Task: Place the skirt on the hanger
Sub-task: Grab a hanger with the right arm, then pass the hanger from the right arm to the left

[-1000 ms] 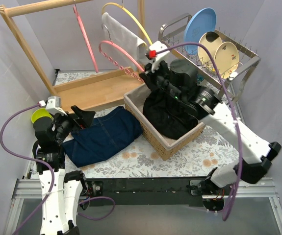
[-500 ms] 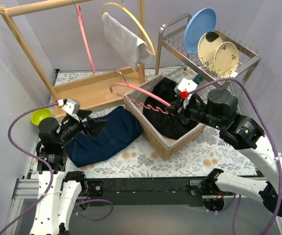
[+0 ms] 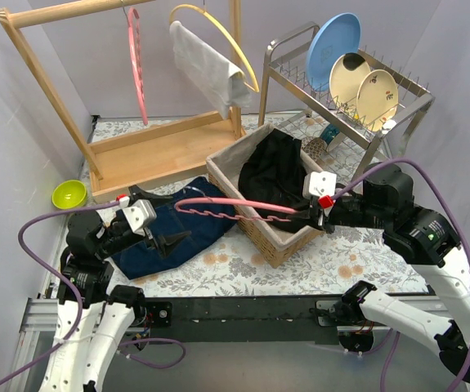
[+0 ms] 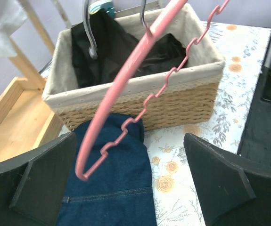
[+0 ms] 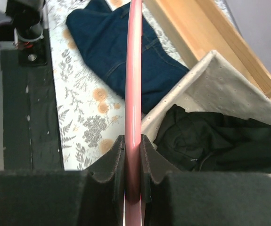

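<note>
The skirt (image 3: 177,233) is dark blue denim, lying flat on the flowered table left of the wicker basket (image 3: 271,241). My right gripper (image 3: 315,214) is shut on a pink hanger (image 3: 235,206), holding it level above the basket's near corner with its far end over the skirt. In the right wrist view the jaws (image 5: 133,155) pinch the pink hanger's bar (image 5: 134,70) above the skirt (image 5: 121,52). My left gripper (image 3: 173,219) hangs open over the skirt (image 4: 111,188), holding nothing. The hanger's tip (image 4: 86,169) shows between its fingers.
A black garment (image 3: 275,175) fills the basket. Behind stands a wooden rack (image 3: 47,90) with a second pink hanger (image 3: 136,65) and a yellow hanger carrying white cloth (image 3: 206,61). A dish rack with plates (image 3: 349,73) stands back right, a green bowl (image 3: 69,193) at left.
My right arm has brought the pink hanger down from the rack and moved it nearer and to the right over the basket. The left gripper has shifted nearer, over the skirt, staying open.
</note>
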